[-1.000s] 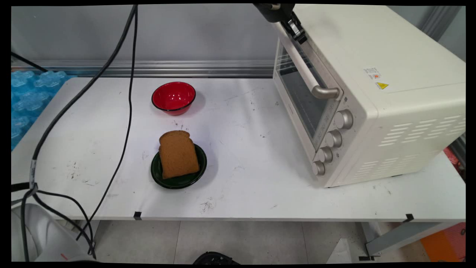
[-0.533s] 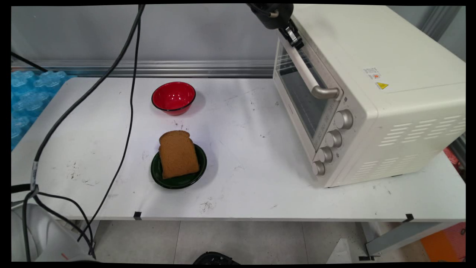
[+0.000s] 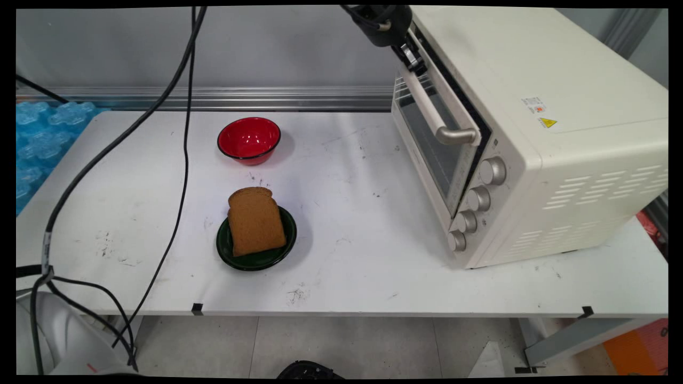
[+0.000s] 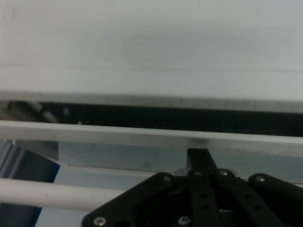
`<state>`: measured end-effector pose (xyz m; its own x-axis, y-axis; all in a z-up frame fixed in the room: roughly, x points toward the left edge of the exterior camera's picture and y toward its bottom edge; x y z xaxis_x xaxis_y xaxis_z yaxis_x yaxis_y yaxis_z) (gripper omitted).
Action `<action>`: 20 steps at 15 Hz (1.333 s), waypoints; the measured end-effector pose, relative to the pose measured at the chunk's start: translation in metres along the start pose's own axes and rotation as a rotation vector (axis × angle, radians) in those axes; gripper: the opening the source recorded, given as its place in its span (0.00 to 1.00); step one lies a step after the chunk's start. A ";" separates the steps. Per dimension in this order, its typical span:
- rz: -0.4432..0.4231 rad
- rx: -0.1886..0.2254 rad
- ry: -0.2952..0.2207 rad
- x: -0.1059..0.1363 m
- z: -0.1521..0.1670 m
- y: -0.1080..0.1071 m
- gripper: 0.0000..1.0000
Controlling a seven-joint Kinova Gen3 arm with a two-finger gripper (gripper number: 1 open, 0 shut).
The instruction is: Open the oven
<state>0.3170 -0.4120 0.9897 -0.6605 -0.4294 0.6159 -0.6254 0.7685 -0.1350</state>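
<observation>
Hooking the far end of the oven's handle (image 3: 435, 109), claw (image 3: 411, 56) sits at top edge; finger spread can't be told. Oven door (image 3: 427, 138) ajar at top. White scuffed surface (image 3: 347, 213): red bowl (image 3: 249, 140), toast (image 3: 255, 220) on green plate (image 3: 256, 258). Grey wall (image 3: 267, 48) behind.

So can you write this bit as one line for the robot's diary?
gripper: on oven door handle | oven door: ajar | bread: on green plate | red bowl: behind
</observation>
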 end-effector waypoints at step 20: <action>0.014 -0.039 0.046 -0.121 -0.035 -0.005 0.00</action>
<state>0.4151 -0.3473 0.9428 -0.6487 -0.3966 0.6495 -0.5987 0.7928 -0.1138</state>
